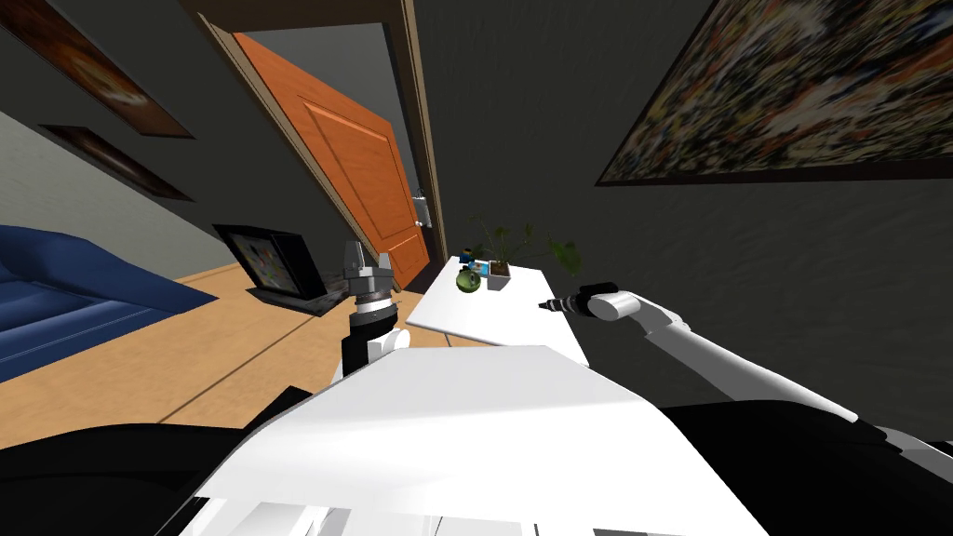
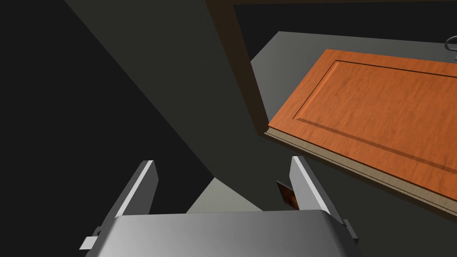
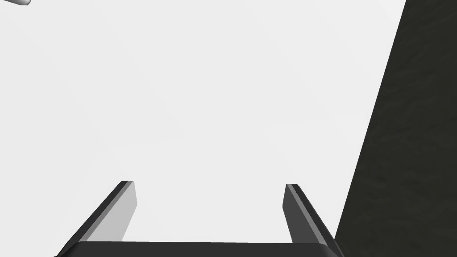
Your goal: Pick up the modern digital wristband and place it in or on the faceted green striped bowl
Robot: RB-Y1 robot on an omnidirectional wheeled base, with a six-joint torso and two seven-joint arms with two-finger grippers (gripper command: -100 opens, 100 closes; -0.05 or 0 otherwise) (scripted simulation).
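One white table [image 1: 493,326] | dark wall [image 1: 744,279] | orange door [image 1: 358,177] | right claw [image 3: 209,184] above, spread

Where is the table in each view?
Head view: table ahead, beneath the right gripper, bowl at its far end.
Right wrist view: its white top lies beyond the open fingers.
Left wrist view: aimed at the orange door instead.
Shared landmark: the dark wall along the table's edge.

One bowl [image 1: 468,279], one plant [image 1: 500,275] (potted)
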